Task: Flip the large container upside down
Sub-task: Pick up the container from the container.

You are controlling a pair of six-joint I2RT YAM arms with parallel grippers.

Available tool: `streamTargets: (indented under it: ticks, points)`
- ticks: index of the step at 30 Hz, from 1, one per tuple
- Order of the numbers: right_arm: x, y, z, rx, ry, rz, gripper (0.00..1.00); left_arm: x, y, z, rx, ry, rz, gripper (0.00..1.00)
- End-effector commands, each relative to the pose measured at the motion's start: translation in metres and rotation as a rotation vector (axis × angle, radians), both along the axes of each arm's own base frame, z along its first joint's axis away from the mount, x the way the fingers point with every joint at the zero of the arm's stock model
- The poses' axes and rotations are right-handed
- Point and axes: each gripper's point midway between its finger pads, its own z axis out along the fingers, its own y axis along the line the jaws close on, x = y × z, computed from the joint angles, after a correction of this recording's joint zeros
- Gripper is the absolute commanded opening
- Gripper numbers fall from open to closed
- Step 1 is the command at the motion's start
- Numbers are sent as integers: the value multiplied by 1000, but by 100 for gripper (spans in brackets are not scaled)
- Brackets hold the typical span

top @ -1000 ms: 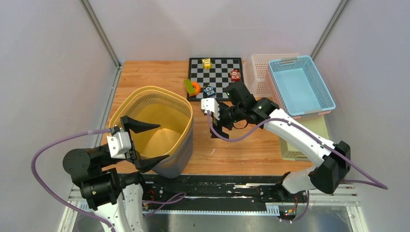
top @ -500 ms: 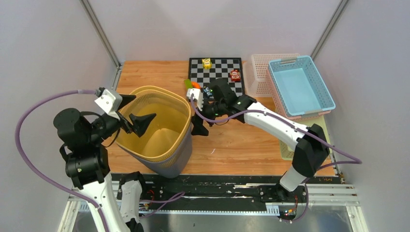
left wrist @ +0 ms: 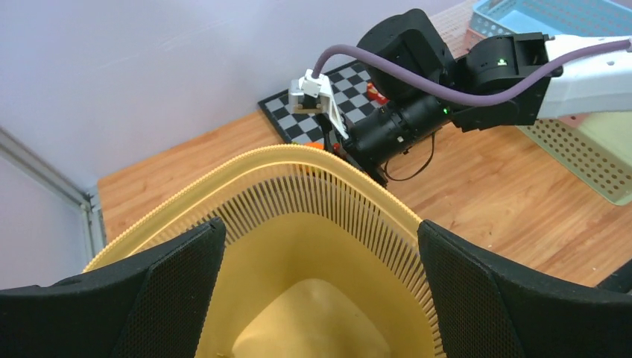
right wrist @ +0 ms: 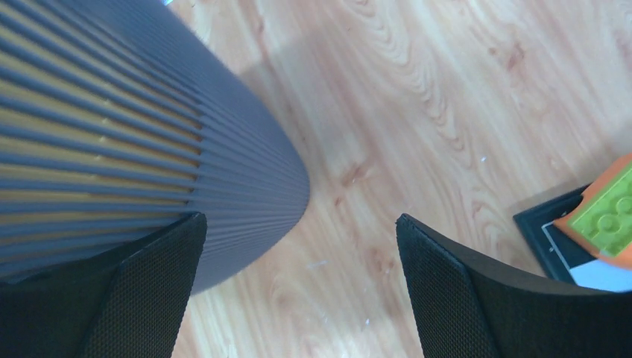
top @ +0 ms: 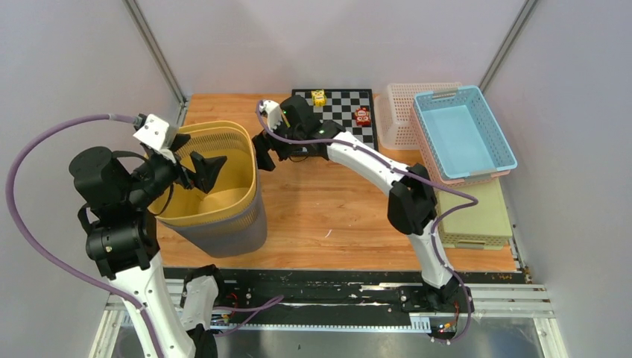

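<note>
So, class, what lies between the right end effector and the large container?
Nothing; the right wrist view shows only bare table between the right end effector and the large container.

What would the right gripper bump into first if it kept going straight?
Probably the basket, its grey wall just ahead of the open right gripper. Depth is unclear, so it might slip past and hit the table beside it.

No legible text, apparently
</note>
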Motion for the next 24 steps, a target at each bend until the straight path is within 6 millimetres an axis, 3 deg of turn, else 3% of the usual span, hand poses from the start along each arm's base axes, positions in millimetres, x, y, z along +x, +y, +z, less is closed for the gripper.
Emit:
streamTargets:
  ticks: [1, 6, 8, 11, 14, 19, 24]
  points:
    - [13, 2, -10, -68, 40, -74, 100, 17, 22, -16, -19, 103, 115, 100]
    - [24, -39, -18, -174, -46, -149, 100, 51, 59, -32, 24, 170, 340, 100]
    - [32, -61, -18, -202, -58, -196, 100, 69, 64, -37, 97, 197, 416, 100]
    - [39, -94, -17, -208, -34, -236, 100, 90, 42, -42, 208, 236, 406, 100]
    - [43, -128, -13, -208, -14, -284, 100, 98, 27, -43, 202, 268, 351, 100]
    - [44, -178, -9, -234, -70, -309, 100, 79, -7, -42, 165, 312, 163, 100]
    - [40, -196, -11, -259, -110, -307, 100, 58, -37, -41, 118, 351, 13, 100]
